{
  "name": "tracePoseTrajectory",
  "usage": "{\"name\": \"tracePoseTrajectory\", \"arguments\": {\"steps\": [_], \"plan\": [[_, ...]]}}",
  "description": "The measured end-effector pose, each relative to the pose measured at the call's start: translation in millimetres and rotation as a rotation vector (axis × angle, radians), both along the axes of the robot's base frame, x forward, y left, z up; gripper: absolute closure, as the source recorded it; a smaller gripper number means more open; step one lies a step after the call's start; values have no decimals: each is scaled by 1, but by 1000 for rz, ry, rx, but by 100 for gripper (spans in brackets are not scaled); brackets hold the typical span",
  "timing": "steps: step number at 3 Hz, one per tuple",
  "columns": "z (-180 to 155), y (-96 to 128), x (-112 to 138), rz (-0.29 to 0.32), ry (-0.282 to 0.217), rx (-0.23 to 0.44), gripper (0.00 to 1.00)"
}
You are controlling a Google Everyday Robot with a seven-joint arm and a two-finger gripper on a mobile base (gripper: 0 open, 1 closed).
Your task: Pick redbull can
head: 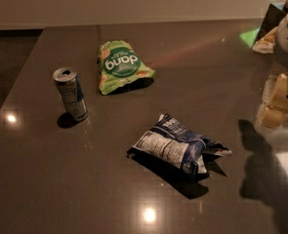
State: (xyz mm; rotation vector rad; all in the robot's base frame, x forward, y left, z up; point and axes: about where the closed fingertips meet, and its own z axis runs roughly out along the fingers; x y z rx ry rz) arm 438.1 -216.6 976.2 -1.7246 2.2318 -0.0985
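**Can standing near left edge, gripper far off**

redbull can stands near the tabletop left edge. Green bag sits toward the far edge, blue-and-white bag mid-tabletop. Gripper at the right edge; open or closed, can't tell.

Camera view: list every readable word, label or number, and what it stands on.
"dang": white letters on the green snack bag, upside down here.
On the blue-and-white snack bag: a print panel, too blurred to read.
On the redbull can: nothing legible.
On the gripper, at the right edge: no readable marking.
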Motion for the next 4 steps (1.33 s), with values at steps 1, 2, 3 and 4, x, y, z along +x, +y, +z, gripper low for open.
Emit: {"name": "tracePoseTrajectory", "arguments": {"steps": [1,2,3,4], "plan": [[0,0,0,0,0,0,0],[5,12,5,14,-12,40,0],[6,61,28,71,-24,157,0],[-1,116,46,134,-26,233,0]]}}
